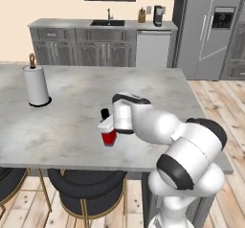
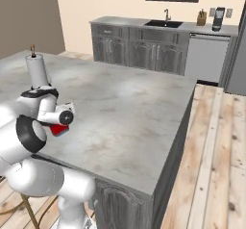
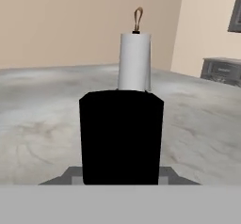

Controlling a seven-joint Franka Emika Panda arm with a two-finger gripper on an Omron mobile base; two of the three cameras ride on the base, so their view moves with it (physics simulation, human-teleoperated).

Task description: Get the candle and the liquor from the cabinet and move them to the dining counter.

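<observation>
The table [image 1: 72, 121], a big pale marbled island top, is spreading across the middle of the left base view and running from the left edge to the centre right of the right base view [image 2: 129, 108]. Black round stools [image 1: 86, 193] with gold legs are sitting along its near edge at the bottom left of the left base view. The white arm [image 1: 182, 155] is rising from the lower right of the left base view and from the lower left of the right base view, bending over the table's near part.

A paper-towel roll [image 1: 36, 85] is standing upright on the table at the left of the left base view, well apart from the arm; in the hand view it is showing at upper centre [image 3: 135, 60], behind a black cap.

The hand [image 1: 106, 124] is sitting at the centre of the left base view, closed narrowly on the bottle [image 1: 109, 137], with the red lower body showing just below it and the black cap just above. In the right base view the bottle's red part [image 2: 58, 129] is peeking out beside the hand [image 2: 61, 122] at the left. In the hand view the black cap [image 3: 121, 136] is standing large at bottom centre. Whether the bottle's base is touching the table I cannot tell.
</observation>
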